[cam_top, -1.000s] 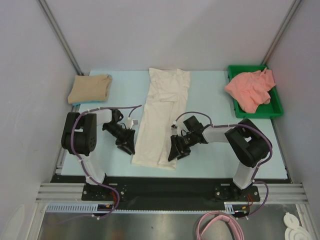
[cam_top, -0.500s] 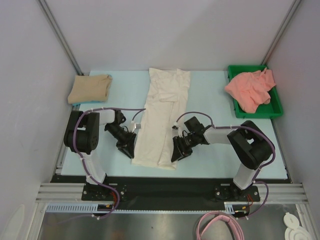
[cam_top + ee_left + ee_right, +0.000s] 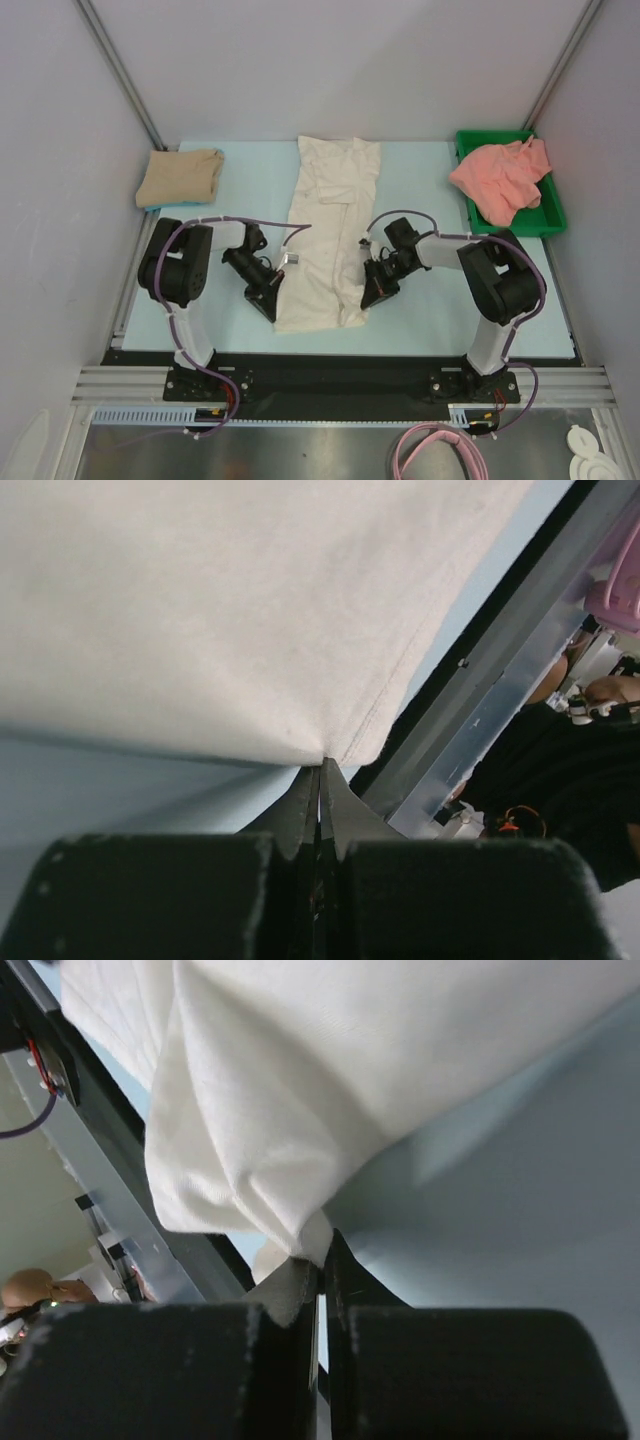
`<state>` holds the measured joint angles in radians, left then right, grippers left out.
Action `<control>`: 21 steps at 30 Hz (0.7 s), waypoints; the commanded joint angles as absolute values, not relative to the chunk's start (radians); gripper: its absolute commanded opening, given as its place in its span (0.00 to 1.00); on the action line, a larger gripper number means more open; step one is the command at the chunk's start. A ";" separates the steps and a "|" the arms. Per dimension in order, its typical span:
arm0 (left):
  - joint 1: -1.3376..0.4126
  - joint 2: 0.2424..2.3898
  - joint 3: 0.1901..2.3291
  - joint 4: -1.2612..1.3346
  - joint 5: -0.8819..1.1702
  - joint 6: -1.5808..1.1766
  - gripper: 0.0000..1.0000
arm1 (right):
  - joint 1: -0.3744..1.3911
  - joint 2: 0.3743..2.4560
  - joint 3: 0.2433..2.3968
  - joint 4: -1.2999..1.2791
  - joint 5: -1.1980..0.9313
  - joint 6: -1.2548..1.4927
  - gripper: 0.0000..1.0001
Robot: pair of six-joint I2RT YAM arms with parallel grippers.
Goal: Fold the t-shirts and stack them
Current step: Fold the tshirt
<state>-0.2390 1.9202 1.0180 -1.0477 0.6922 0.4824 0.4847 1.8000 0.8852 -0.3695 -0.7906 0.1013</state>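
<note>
1. Since 1 second ago, your left hand point(image 3: 279, 308) has slid rightward to the near left corner of the cream-white t-shirt point(image 3: 326, 235). Your right hand point(image 3: 368, 298) has shifted right and slightly away from the bases, and it now sits at the near right corner. Both hands were partly spread then and are pressed together now.
2. Left hand: in the left wrist view the 2 fingertips meet with no gap, pinching the very corner of the hem. The cloth fans out smoothly from that point, and its stitched edge runs off toward the metal rail.
3. Right hand: in the right wrist view the fingertips are closed on a bunched fold of the same shirt at its corner. The cloth gathers into soft creases above the pinch, and a small flap hangs beside the left finger.
4. The cream-white t-shirt lies lengthwise down the middle of the pale blue bench point(image 3: 430, 190). It is folded into a long, narrow strip, with its far end near the back edge and its near hem between your 2 hands.
5. The tan-beige t-shirt point(image 3: 180, 177) rests folded at the far left corner of the bench, well apart from both hands.
6. The salmon-pink t-shirt point(image 3: 500, 178) lies crumpled in the green tray point(image 3: 548, 226) at the far right, spilling over the tray's left rim.
</note>
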 commanded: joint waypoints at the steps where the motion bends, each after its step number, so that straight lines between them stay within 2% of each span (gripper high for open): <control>1: -0.293 1.873 1.054 -1.074 0.781 0.543 0.00 | 0.446 1.828 1.020 -0.592 -0.782 -0.098 0.00; 3: -0.313 1.858 1.057 -1.072 0.802 0.537 0.00 | 0.439 1.818 1.055 -0.676 -0.787 -0.141 0.00; 8: -0.331 1.801 1.091 -1.077 0.811 0.538 0.00 | 0.442 1.711 1.026 -0.698 -0.762 -0.186 0.00; 16: -0.331 1.657 1.158 -1.157 0.819 0.555 0.00 | 0.442 1.490 1.037 -0.758 -0.831 -0.209 0.00; 21: -0.330 1.623 1.232 -1.207 0.827 0.543 0.00 | 0.440 1.425 1.032 -0.759 -0.862 -0.204 0.00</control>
